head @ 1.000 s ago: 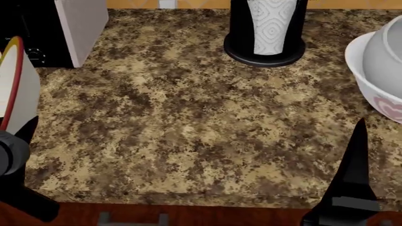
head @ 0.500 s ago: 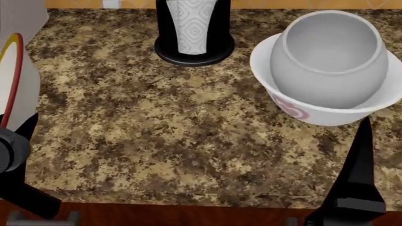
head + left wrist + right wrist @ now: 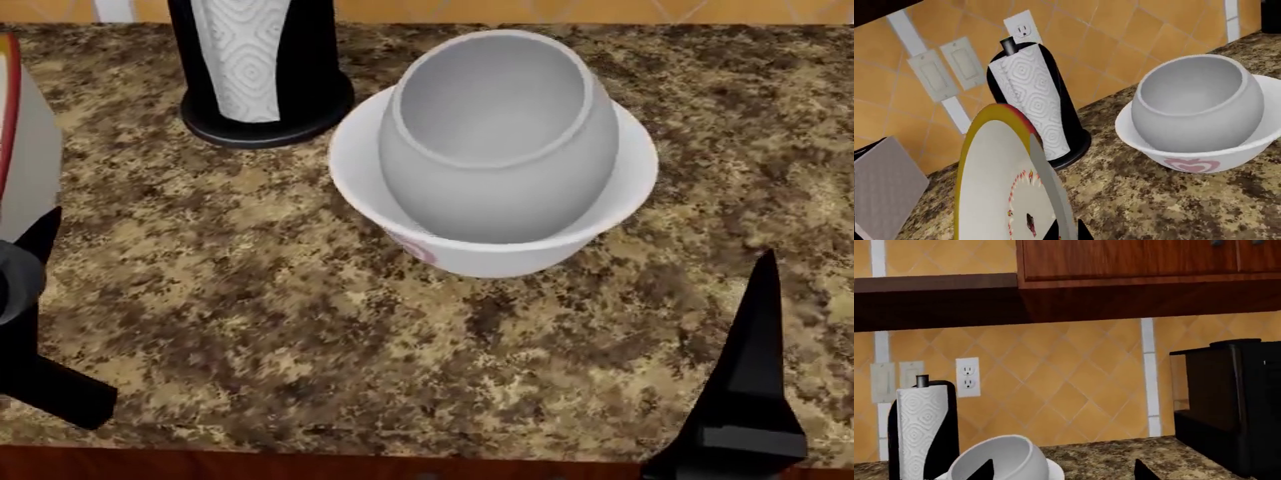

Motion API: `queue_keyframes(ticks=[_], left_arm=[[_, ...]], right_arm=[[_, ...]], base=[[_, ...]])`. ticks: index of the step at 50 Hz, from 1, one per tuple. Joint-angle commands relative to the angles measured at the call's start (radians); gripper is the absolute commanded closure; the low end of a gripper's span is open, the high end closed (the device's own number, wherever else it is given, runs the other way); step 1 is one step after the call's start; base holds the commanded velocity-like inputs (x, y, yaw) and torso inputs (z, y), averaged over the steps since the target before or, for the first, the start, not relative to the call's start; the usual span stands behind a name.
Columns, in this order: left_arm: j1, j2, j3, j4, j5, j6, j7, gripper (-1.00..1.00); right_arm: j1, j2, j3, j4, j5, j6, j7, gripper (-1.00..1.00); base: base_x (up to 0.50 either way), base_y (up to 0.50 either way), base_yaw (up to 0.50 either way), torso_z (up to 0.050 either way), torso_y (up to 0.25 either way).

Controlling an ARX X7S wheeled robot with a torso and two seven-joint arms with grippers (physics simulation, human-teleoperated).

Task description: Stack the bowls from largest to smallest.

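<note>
Rim-gripped plate, stiff and likely slippery, in left gripper; right gripper jaws: unclear.

No readable text, label, brand or number appears on anything in view.

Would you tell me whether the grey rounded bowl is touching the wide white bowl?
Touching: head view shows the grey bowl nested in the white bowl.
</note>
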Motion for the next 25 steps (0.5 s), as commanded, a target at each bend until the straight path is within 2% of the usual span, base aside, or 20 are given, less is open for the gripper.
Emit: queue_keyframes(ticks=[1,7,12,25], left_arm=[[-0.033,0.007,-0.032,-0.012,0.017,-0.003,0.015,1.0],[-0.07,-0.008,-0.039,-0.011,-0.018,-0.011,-0.002,1.0],[-0.085,-0.006,-0.033,0.002,-0.041,-0.014,-0.02,1.0],[-0.084,-0.009,-0.026,0.025,-0.048,-0.014,-0.029,1.0]], right_arm=[[0.004,-0.031,0.025,-0.004,-0.03,0.025,-0.022,-1.0],[0.004,-0.031,0.025,-0.006,-0.045,0.023,-0.027,-1.0],[0.004,-0.024,0.025,-0.005,-0.05,0.009,-0.029,-1.0],[0.004,-0.039,0.021,-0.007,-0.057,0.025,-0.023,-1.0]], base=[[0.3,-0.44,0.0,0.0,0.0],[0.32,-0.43,0.0,0.0,0.002],[0.4,-0.14,0.0,0.0,0.002],[0.41,-0.34,0.0,0.0,0.002]])
